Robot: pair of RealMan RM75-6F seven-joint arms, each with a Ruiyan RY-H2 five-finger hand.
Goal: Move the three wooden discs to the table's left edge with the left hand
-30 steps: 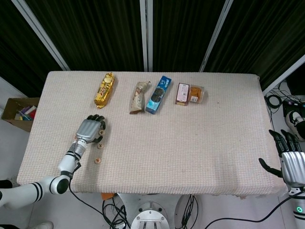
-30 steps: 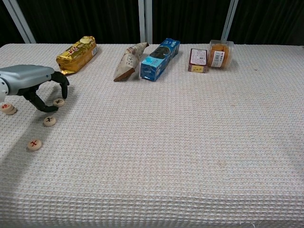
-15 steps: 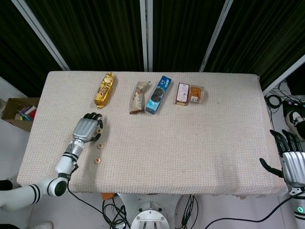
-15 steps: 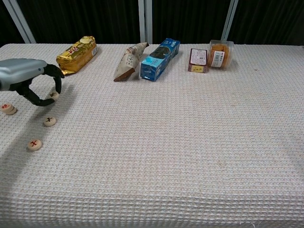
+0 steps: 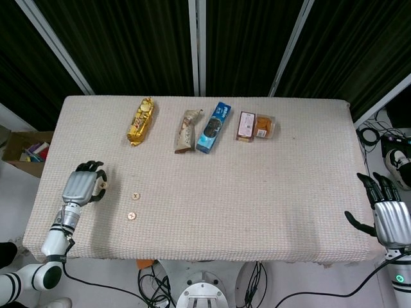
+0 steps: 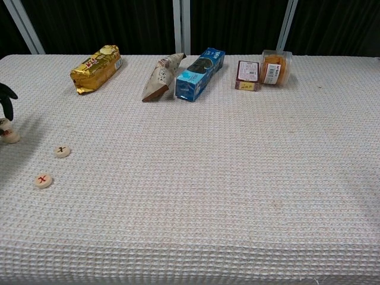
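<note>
- The left hand hung over the table's left side, close to the edge, with its fingers curled in.
- A tan disc at the fingertips sat right against those curled fingers. Honestly we couldn't tell if the hand was pinching it or if it was just lying there next to them.
- The chest view only caught a dark fingertip at the far left border, with a pale round piece on the cloth right below it. We couldn't say whether that was the same disc.
- The other two wooden discs were further in from the edge, to the right of the hand and not touching it. The disc with the dark mark lay further back, and the disc with the red mark lay nearer the front edge. They were near each other but apart.
- The right hand was off past the table's right edge, fingers spread and holding nothing.
- Along the back of the table we saw a row of snacks, well away from the discs. From left to right: a gold snack pack, a beige wrapper just beside a blue cookie pack, then a clear box of pastries.
- A cardboard box sat on the floor off the table's left side.
</note>
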